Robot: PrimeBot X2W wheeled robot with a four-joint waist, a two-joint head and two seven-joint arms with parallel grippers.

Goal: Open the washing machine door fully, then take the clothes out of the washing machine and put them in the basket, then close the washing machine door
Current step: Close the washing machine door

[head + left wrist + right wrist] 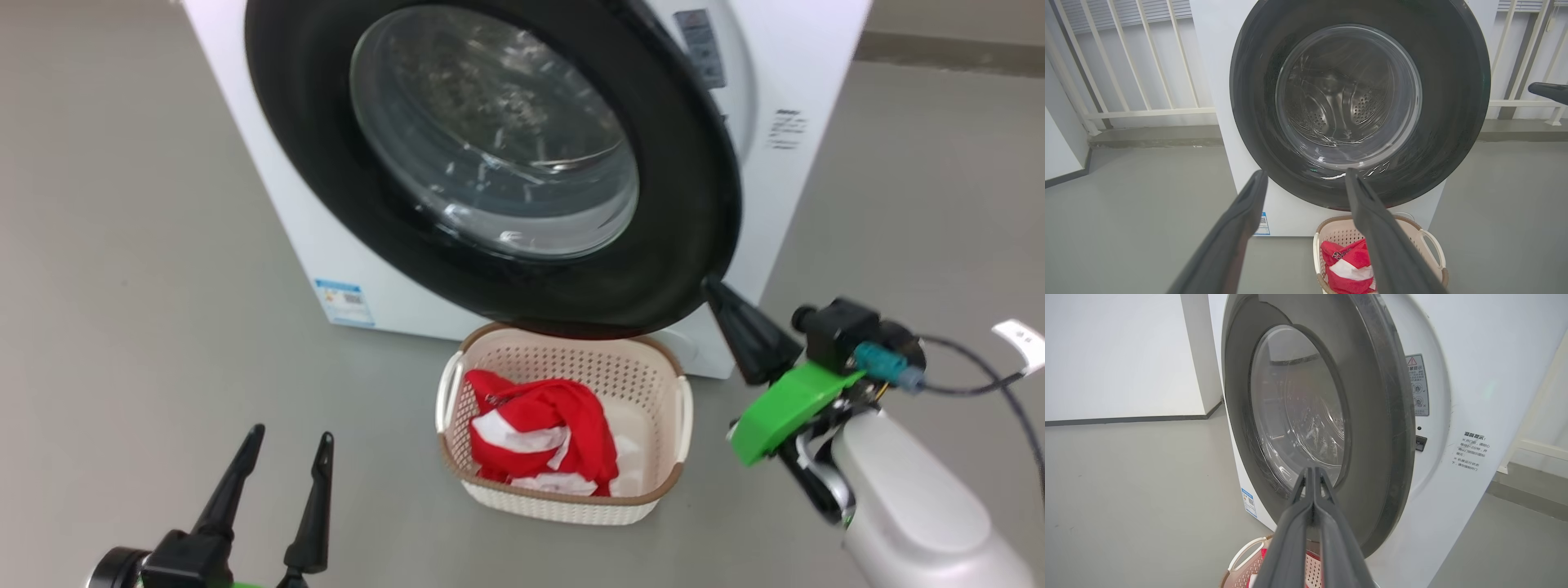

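The washing machine [400,310] is a white box, and its door [678,163], black-rimmed with a glass bowl, stands ajar. A gap shows along the door [1372,416] on its latch side. Below it on the floor sits the cream basket [571,363] with the red and white clothes [539,433] inside. My right gripper [712,286] is shut with nothing in it, its tip at the door's lower right rim; whether it touches I cannot tell. At the lower left my left gripper [291,437] hangs open and holds nothing, left of the basket. Its open fingers [1257,183] frame the door [1453,102], basket [1331,224] and clothes [1347,265].
Bare grey floor lies all around the machine [1494,355]. A white railing [1147,110] runs behind it, and a white wall block [1126,355] stands off to its side. A black cable [971,384] trails from my right wrist. The basket's handle [1245,551] shows under my right gripper [1312,470].
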